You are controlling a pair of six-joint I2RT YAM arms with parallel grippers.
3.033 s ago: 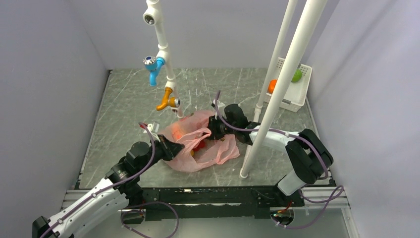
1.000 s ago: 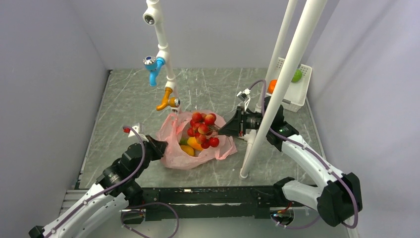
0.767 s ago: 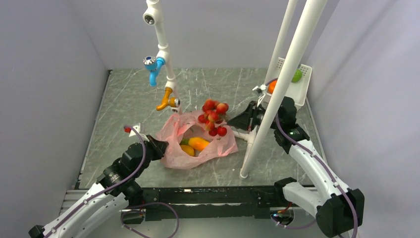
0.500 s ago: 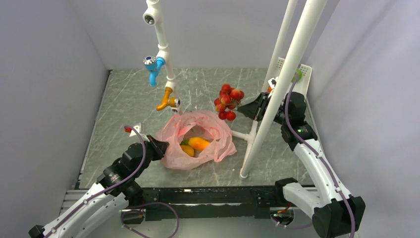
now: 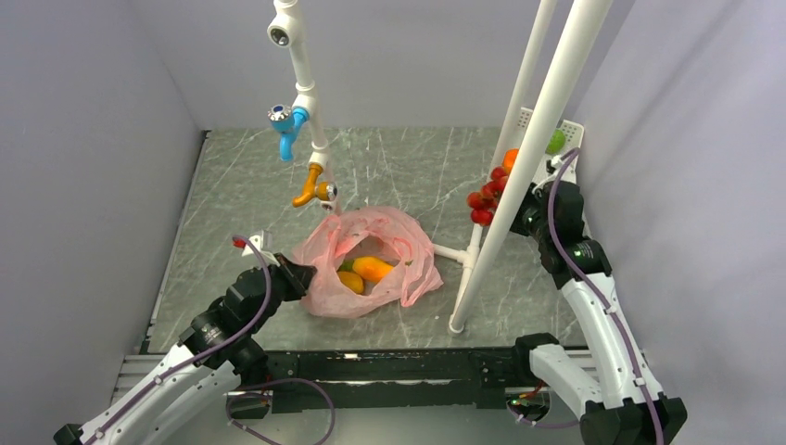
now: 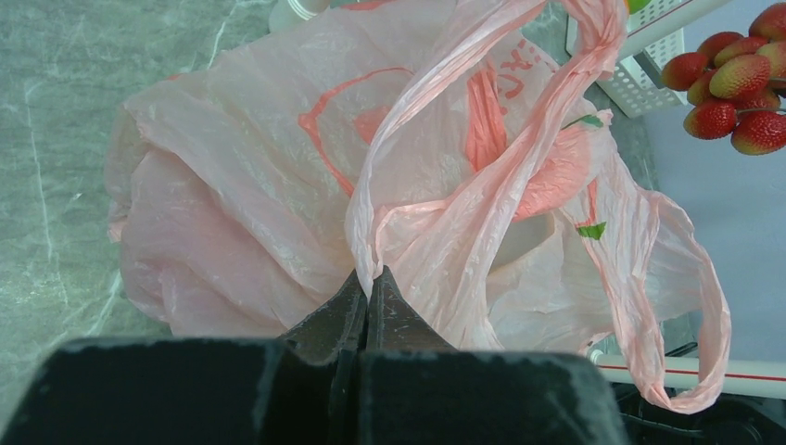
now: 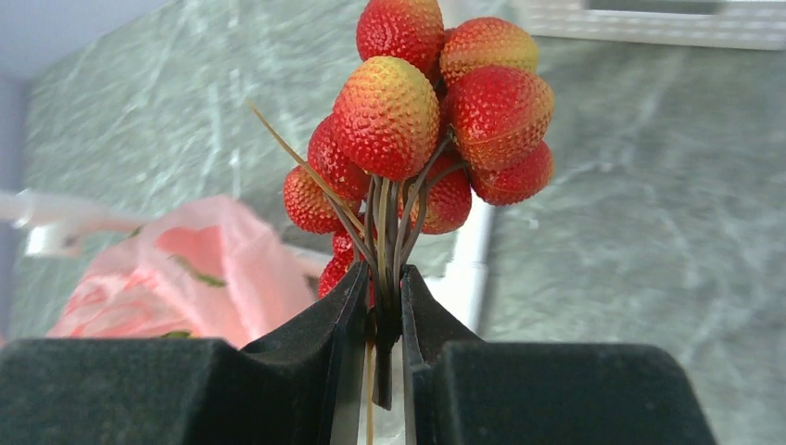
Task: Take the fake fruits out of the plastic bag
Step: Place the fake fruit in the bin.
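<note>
The grey marble-patterned table [image 5: 241, 185] carries everything, and a slanted white pole [image 5: 554, 93] crosses the right side of the overhead view. The pink plastic bag [image 5: 320, 295] lies crumpled near the table's middle, its mouth gaping upward. The left gripper [image 6: 368, 278] is pinched tight on a fold of the bag's rim at its left edge, and one loop handle rises from between the fingers. At the far right corner sits a white slotted basket [image 5: 573, 130] with a lime-green fruit [image 5: 555, 142] and a round orange fruit [image 5: 510, 158] in it. The right gripper [image 7: 382, 283] is clamped on the thin stems of a bunch of red fruits [image 7: 417, 120]. It holds the bunch in the air, clear of the bag, just beside the pole and near the basket. Two fake fruits rest inside the bag, touching each other: an elongated orange fruit [image 5: 373, 268] and a smaller yellow-orange fruit [image 5: 350, 282].
</note>
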